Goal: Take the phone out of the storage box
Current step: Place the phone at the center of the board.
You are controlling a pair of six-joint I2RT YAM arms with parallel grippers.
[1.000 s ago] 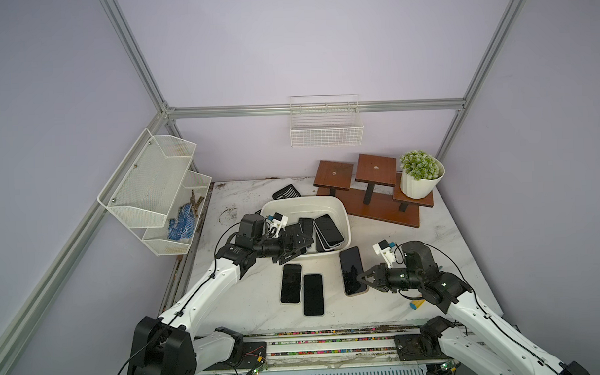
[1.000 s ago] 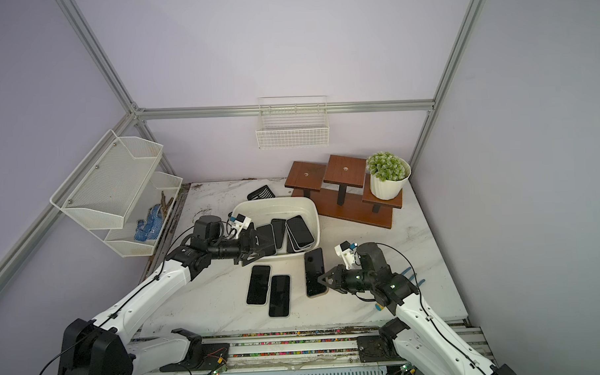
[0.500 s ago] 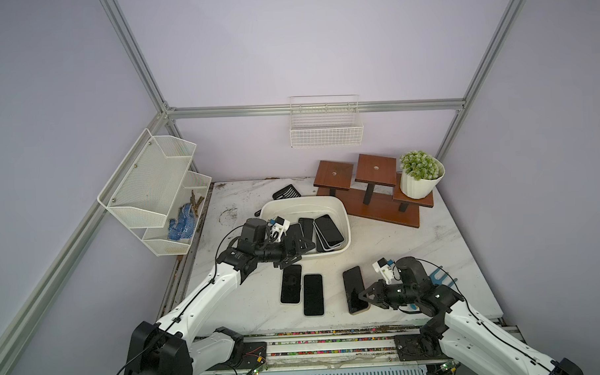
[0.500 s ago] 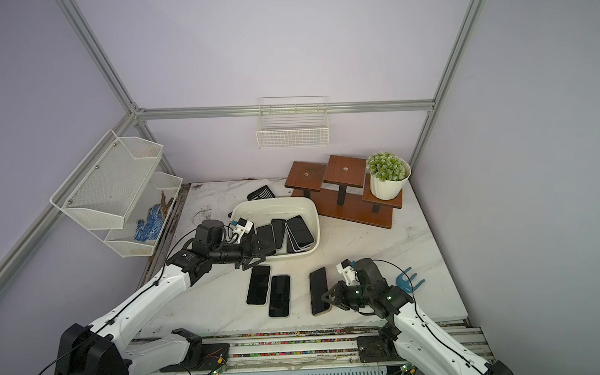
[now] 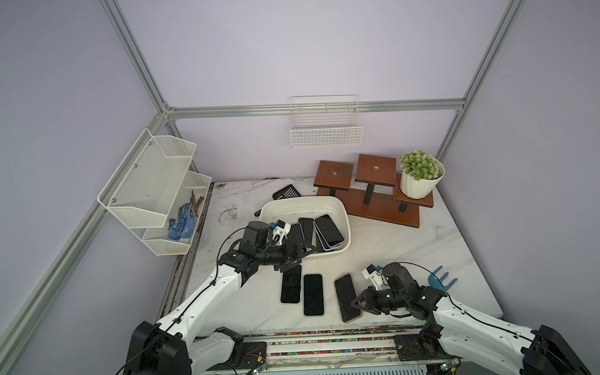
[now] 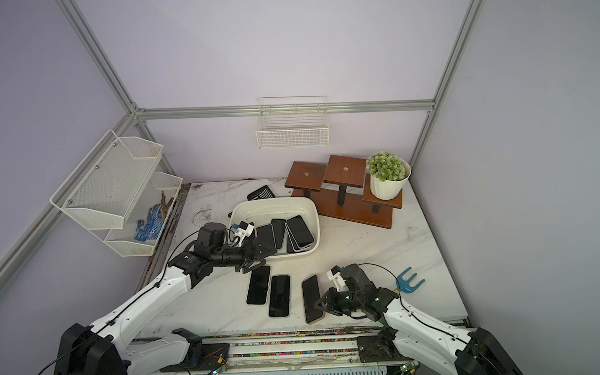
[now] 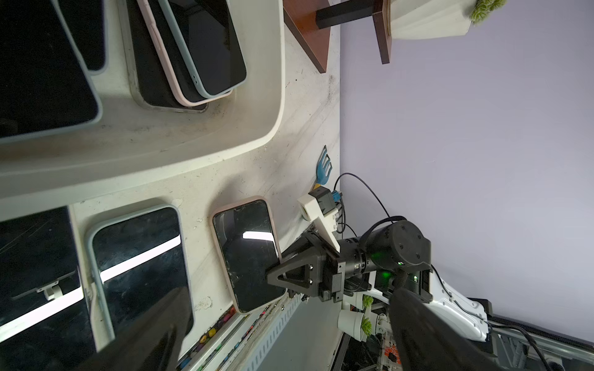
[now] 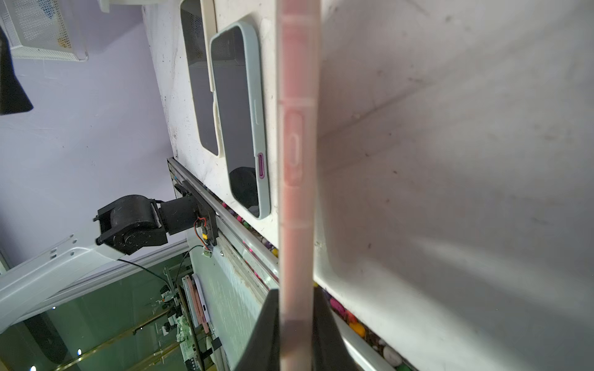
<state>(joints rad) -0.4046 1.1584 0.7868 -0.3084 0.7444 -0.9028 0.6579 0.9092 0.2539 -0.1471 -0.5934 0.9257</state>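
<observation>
The storage box [image 5: 302,199] [image 6: 275,201] is a shallow white tub at mid-table. It holds several dark phones, among them a stack [image 5: 328,230] [image 6: 299,229] on its right side. My left gripper [image 5: 299,258] [image 6: 261,260] hovers open over the box's near left rim with nothing between its fingers. My right gripper [image 5: 356,303] [image 6: 321,304] is near the table's front edge, shut on the near end of a pink-cased phone [image 5: 346,296] [image 7: 247,253]. That phone [image 8: 297,160] is seen edge-on between the jaws in the right wrist view. Whether it rests on the table is unclear.
Two phones [image 5: 291,284] [image 5: 312,294] lie side by side on the table left of the held one. A wooden stand [image 5: 371,199] with a white plant pot [image 5: 420,182] is behind the box. A blue fork-shaped tool [image 5: 441,281] lies at the right. A mesh rack [image 5: 154,193] hangs on the left wall.
My right gripper has carried the pink-cased phone toward the table's front edge and lower. My left gripper has barely moved over the box's near rim, still open.
</observation>
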